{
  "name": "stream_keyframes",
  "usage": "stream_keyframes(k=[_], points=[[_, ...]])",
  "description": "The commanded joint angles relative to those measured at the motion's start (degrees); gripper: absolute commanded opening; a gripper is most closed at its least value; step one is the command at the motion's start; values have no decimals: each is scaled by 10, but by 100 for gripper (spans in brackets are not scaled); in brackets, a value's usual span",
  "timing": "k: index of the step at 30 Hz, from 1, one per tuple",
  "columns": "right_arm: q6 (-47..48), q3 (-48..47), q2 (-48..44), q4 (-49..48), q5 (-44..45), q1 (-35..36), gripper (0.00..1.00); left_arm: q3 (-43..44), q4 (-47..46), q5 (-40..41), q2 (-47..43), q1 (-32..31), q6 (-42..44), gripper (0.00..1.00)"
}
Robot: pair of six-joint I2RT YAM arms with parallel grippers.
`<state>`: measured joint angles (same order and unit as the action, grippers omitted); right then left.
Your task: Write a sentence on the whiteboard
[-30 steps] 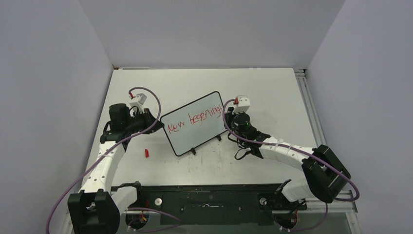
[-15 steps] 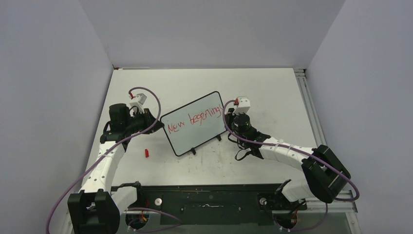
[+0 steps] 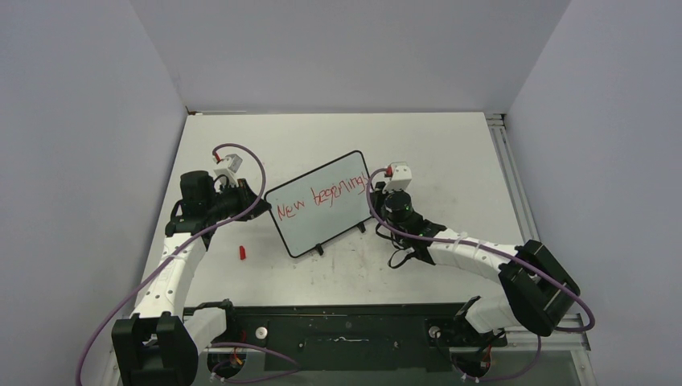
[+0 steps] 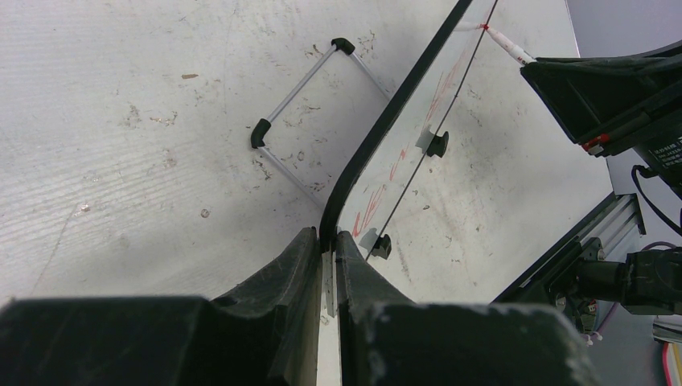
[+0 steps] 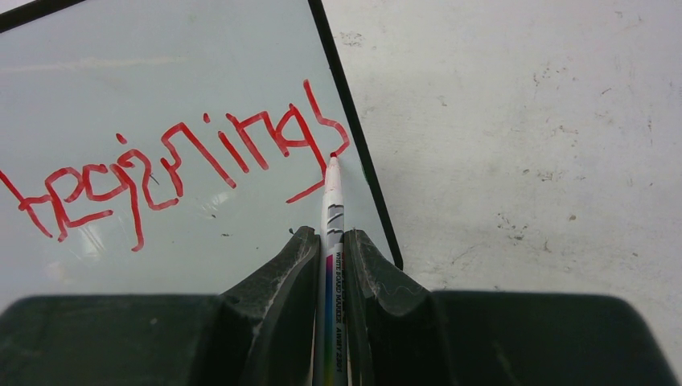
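The right claw (image 5: 330,237) is closed narrowly on a whiteboard marker (image 5: 333,193), whose barrel runs out between the fingers. Its red tip touches the final "s" of the sentence (image 5: 185,161), close to the right-hand frame of the whiteboard (image 5: 161,72). The red lettering reads "New beginnings" in one line across the upper part of the board.

The left claw (image 4: 326,241) is pinched onto the opposite edge of the whiteboard, with the thin black frame clamped between its fingers.

The whiteboard stands propped on its two black feet (image 3: 320,249) in the middle of the scuffed white surface (image 3: 450,153), between the two arms and turned at an angle. A small red cap (image 3: 242,252) lies on the surface near the board's lower left corner, apart from it.
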<state>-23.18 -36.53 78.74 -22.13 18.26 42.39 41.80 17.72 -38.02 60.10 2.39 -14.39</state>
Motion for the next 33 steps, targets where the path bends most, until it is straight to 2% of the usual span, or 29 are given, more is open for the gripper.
stream_keyframes(k=[1, 20, 27, 33], points=[[-5, 3, -17, -8, 3, 12, 5, 6, -16, -3, -9, 1, 2, 0], [8, -1, -47, 13, 34, 19, 5, 6, -15, -2, -9, 0, 2, 0], [10, 6, -94, 31, 33, 20, 5, 6, -14, 0, -8, 0, 2, 0], [17, 19, -144, 33, -9, 36, 5, 6, -13, 0, -9, 0, 2, 0]])
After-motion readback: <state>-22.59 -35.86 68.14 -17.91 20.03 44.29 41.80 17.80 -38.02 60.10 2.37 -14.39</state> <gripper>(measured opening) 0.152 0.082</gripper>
